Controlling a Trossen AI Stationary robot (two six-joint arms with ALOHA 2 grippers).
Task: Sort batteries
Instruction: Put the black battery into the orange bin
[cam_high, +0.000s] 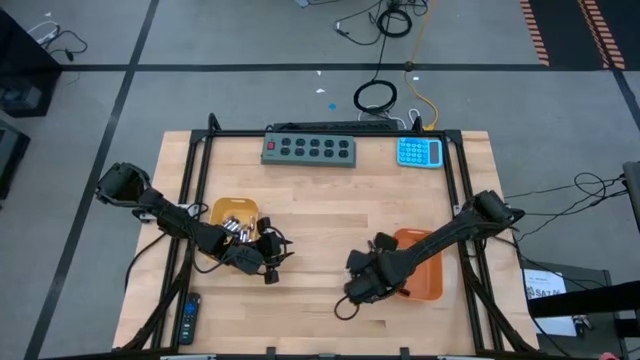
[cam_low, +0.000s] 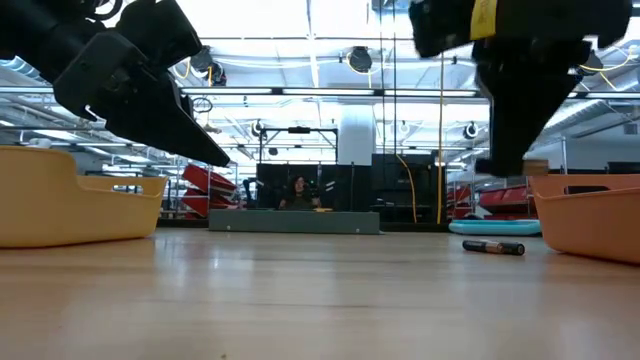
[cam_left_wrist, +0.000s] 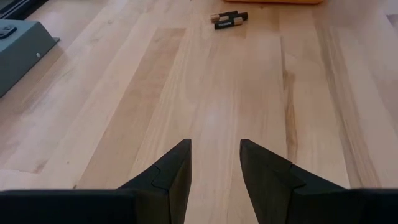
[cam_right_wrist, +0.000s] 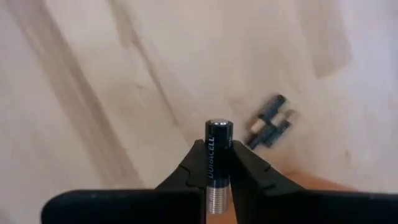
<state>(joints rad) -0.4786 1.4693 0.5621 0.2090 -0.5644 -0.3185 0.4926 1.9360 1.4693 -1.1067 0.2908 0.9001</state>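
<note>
Right hand (cam_right_wrist: 214, 163) pinches a battery (cam_right_wrist: 217, 149) level; the orange tray (cam_high: 425, 272) lies just right of it, centre-right. Left hand (cam_left_wrist: 214, 163) spread, empty.

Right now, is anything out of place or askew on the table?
Mostly tidy. Two batteries lie loose on the bare wood outside both trays, near the orange tray. The right gripper holds a battery; the left gripper is open by the yellow tray.
</note>
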